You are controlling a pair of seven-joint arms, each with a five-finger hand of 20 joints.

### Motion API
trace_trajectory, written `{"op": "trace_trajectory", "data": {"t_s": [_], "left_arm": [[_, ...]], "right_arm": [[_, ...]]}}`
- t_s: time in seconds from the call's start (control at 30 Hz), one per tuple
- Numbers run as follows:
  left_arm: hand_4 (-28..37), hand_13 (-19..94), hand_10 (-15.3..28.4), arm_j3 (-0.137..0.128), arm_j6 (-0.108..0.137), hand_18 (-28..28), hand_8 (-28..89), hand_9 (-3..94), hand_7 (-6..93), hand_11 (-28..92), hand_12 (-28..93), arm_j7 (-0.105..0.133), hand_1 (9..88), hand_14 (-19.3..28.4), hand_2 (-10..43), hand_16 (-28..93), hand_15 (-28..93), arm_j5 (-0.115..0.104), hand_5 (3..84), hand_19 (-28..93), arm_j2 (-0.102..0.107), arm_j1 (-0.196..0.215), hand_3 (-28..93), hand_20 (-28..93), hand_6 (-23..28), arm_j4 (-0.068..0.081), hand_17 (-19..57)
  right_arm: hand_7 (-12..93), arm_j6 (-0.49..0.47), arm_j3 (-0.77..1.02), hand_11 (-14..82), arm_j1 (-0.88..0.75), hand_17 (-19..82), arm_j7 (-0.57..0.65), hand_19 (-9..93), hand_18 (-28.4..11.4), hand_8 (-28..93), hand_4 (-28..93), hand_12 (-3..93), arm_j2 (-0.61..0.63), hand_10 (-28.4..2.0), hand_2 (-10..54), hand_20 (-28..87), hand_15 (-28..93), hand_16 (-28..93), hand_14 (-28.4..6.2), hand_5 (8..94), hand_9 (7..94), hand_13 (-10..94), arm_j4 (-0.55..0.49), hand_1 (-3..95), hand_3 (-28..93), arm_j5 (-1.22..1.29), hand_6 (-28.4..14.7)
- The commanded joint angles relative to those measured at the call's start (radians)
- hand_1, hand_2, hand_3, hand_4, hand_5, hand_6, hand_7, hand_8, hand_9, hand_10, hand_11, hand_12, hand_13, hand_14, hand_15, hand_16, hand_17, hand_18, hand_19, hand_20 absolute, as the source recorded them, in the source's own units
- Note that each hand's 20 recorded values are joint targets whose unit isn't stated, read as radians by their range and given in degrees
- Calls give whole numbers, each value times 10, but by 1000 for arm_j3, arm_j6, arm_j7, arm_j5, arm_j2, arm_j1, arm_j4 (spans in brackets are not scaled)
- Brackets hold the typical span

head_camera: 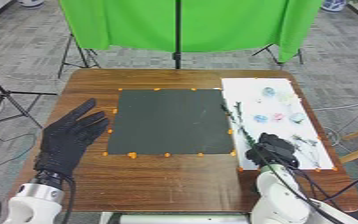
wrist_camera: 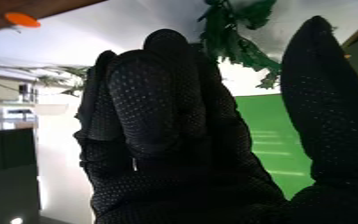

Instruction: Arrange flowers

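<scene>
In the head view, my right hand (head_camera: 273,150) is over the near left part of the white sheet (head_camera: 246,89). Leafy green stems (head_camera: 239,113) lie along the sheet's left edge, just beyond that hand. Small blue, pink and pale flower heads (head_camera: 278,117) are spread on the sheet. My left hand (head_camera: 69,134) is open over the table's left side, beside the dark mat (head_camera: 171,121). In the right wrist view, my right hand (wrist_camera: 162,130) has its fingers curled and its thumb apart. Green leaves (wrist_camera: 239,42) appear past the gap between them, with their stem touching my hand.
Orange dots (head_camera: 133,155) mark the edges of the mat and sheet on the brown table (head_camera: 189,187). Thin stems (head_camera: 307,142) lie to the right of my right hand. A green cloth (head_camera: 238,25) hangs on a stand behind the table.
</scene>
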Motion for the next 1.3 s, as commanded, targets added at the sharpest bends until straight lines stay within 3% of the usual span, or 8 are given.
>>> {"op": "trace_trajectory", "data": {"t_s": [0.03, 0.07, 0.2, 0.4, 0.8, 1.3], "left_arm": [[-205, 219, 215, 0, -2, 224, -105, 332, 161, 282, 117, -3, 238, 279, 64, -79, 490, 0, 363, 494, -2, 14, 786, 133, 91, 3, -122], [-206, 219, 215, 1, -3, 224, -105, 332, 162, 282, 117, 0, 238, 278, 64, -79, 490, -1, 363, 494, -2, 13, 786, 133, 91, 4, -122], [-206, 219, 215, 1, -1, 224, -105, 332, 162, 283, 118, 4, 238, 279, 64, -79, 490, -2, 364, 494, 1, 14, 786, 133, 91, 3, -123], [-206, 218, 215, 1, -1, 225, -105, 332, 162, 283, 117, -1, 238, 279, 65, -79, 489, -1, 363, 495, 0, 10, 786, 133, 91, 5, -123], [-206, 218, 215, 0, 1, 224, -105, 332, 162, 283, 117, 7, 238, 279, 64, -79, 489, -2, 364, 495, 2, 15, 787, 132, 91, 3, -123], [-207, 219, 216, -1, 3, 224, -104, 332, 161, 283, 117, 6, 238, 278, 65, -78, 489, -2, 363, 494, 2, 16, 785, 132, 92, 3, -123]], "right_arm": [[288, -33, -50, 545, -1, 336, 8, 932, -258, -123, -230, 200, -11, -199, -95, 93, 766, 128, -112, 632, 636, 691, 52, 394, 730, -24, -91], [304, -32, -60, 557, 6, 344, 7, 932, -255, -128, -246, 205, -15, -190, -95, 104, 767, 131, -108, 647, 651, 701, 61, 413, 738, -26, -82], [331, -40, -79, 576, 12, 365, -4, 932, -250, 51, -281, 238, -29, -159, -95, 147, 764, 154, -95, 697, 710, 745, 86, 479, 689, -4, -65], [347, -21, -82, 567, 9, 391, -17, 932, -237, 98, -279, 280, -40, -128, -95, 147, 751, 183, -70, 805, 801, 827, 98, 553, 658, 19, -27], [299, 170, -49, 569, -1, 415, -17, 932, -239, 168, -252, 266, -13, -125, -95, 163, 736, 202, -59, 859, 844, 873, 71, 545, 718, -37, -45], [290, 270, -24, 583, 17, 442, 22, 932, -231, 205, -204, 266, 6, -126, -95, 189, 755, 209, -65, 877, 856, 879, 37, 533, 743, -150, -57]]}}
